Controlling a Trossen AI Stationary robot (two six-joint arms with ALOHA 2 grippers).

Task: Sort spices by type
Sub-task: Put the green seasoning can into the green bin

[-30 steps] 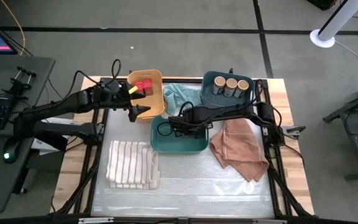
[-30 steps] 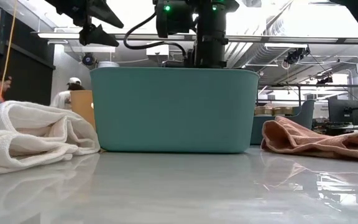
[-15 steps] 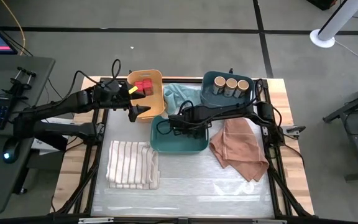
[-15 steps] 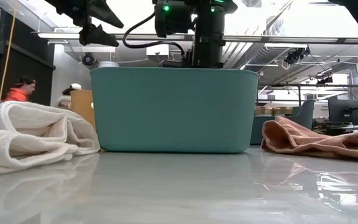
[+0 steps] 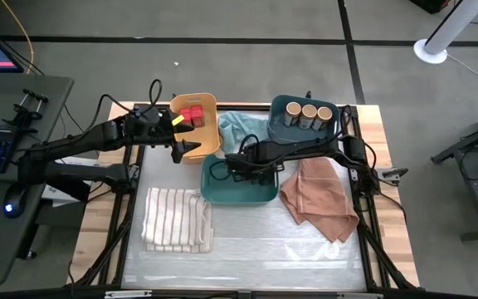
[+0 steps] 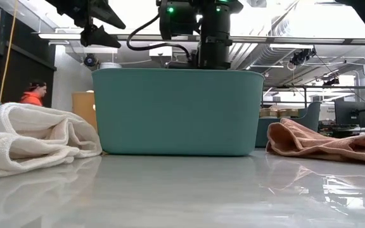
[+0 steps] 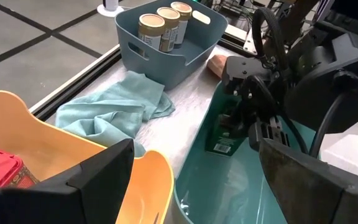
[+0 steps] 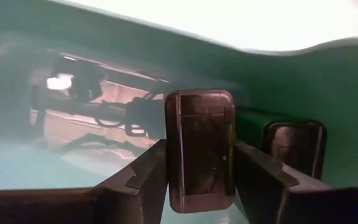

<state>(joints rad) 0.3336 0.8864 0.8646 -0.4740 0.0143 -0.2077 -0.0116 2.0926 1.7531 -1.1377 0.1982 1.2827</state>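
My right gripper (image 8: 201, 186) points down inside the teal bin (image 5: 260, 195), at its far right. A flat black tin (image 8: 201, 146) stands between its fingers, and a second black tin (image 8: 294, 149) is next to it by the bin wall. My left gripper (image 5: 185, 148) hovers open, touching nothing, over the near edge of the yellow bin (image 5: 208, 133), which holds red-topped jars (image 5: 192, 114). Three round jars with tan lids (image 5: 308, 111) stand in the blue-grey bin (image 5: 285, 124) at the far right. My right gripper comes from above, with one finger (image 8: 151, 177) at each broad side of the black tin (image 8: 178, 155). The tin stands on the floor of the teal bin. I cannot tell whether the fingers touch it.
A striped white cloth (image 5: 175, 218) lies at the near left and a peach cloth (image 5: 318, 195) to the right of the teal bin. A light teal cloth (image 5: 239, 124) lies between the two far bins. A person shows in the room behind, far left in the low view.
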